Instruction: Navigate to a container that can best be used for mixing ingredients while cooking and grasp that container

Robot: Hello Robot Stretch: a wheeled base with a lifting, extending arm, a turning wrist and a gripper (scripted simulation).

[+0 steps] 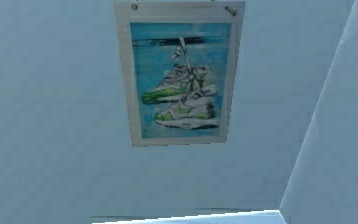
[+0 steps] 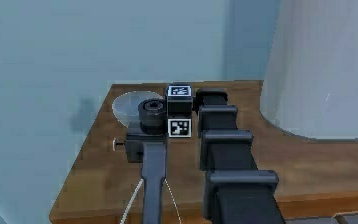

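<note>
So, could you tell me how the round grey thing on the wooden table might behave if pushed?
The round grey thing looks low and wide, so it would probably slide rather than tip. It lies close to the edge of the wooden table, so a push might send it off. It looks rigid, not floppy.

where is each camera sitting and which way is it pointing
Forward view: on the robot, facing ahead and somewhat down at a pale blue wall with a sneaker poster; own body in it: none.
Arm side view: on the robot's body, facing out sideways across a wooden tabletop to the wall beyond; the arm, its white marker squares and the gripper are in it.
Shared: pale blue wall in both; no single thing can be matched across them.
</note>
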